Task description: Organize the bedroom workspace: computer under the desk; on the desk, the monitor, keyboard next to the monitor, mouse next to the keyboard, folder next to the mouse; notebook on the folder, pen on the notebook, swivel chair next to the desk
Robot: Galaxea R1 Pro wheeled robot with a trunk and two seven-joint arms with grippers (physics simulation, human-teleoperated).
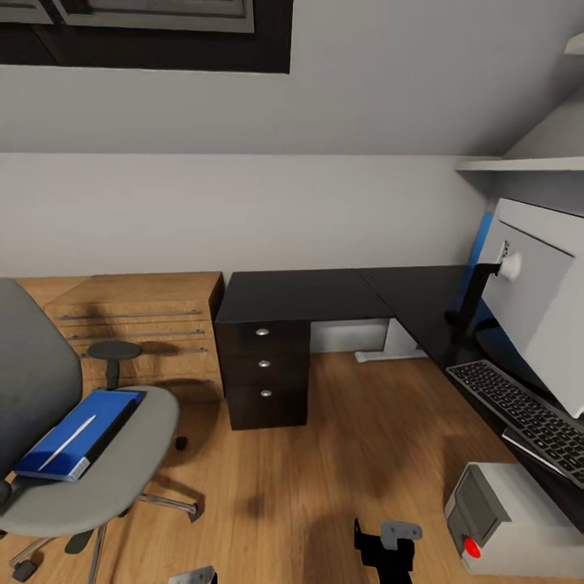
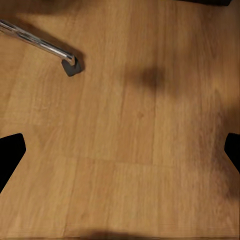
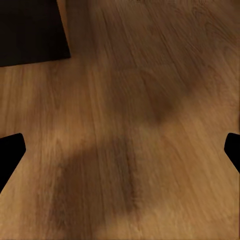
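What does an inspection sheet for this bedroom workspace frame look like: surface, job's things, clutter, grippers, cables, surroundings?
Surface: desk, glossy black L-shaped top, left wing bare.
Job's things: monitor and keyboard on the desk's right wing; computer on the floor beside it; folder lying on the swivel chair seat, a thin white stick-like item on top.
Clutter: nothing seen.
Grippers: left gripper and right gripper open, empty, above wood floor.
Cables: nothing seen.
Surroundings: light-wood cabinet left of the desk, grey wall behind.
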